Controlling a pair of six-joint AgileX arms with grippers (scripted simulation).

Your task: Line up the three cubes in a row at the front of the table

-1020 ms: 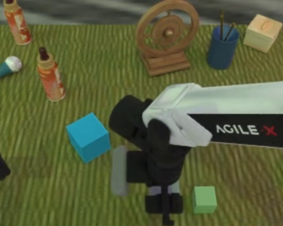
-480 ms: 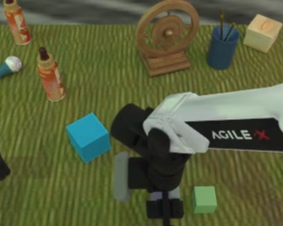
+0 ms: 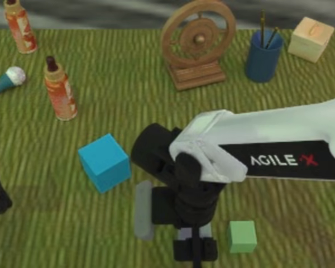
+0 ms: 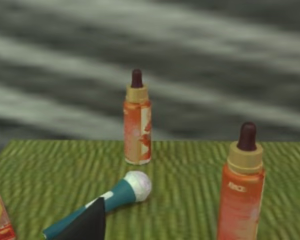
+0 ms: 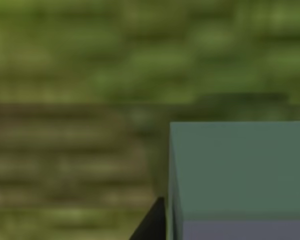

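- The tabletop (image 3: 100,111) is crowded along the back, but the front strip where I want the row has only the cubes on it. My worry is not clutter, it is spacing.
- My right arm reaches in from the top view's right and hangs over the front centre, hiding most of what sits beneath it. My left arm is parked at the left edge and I cannot see its end effector.
- The large cyan-blue cube (image 3: 104,162) stands left of centre, set back from the front and turned at an angle. It is not yet in any line, and I judge it the one most likely to spoil the row if left skewed.
- The pale grey-blue cube (image 5: 240,175) fills only the lower right of the right wrist view, right under the camera. From above only slivers of it show below the wrist, near the front edge.
- The right end effector (image 3: 195,250) sits over that cube. One dark finger (image 5: 150,225) lies just beside its side face, but I cannot tell whether the fingers clamp it or stand apart.
- Risk — if the grip is off-centre, the cube could twist or slip on release.
- The small light green cube (image 3: 242,236) rests just right of the end effector, apart from it. A sideways drift could knock it out of line.
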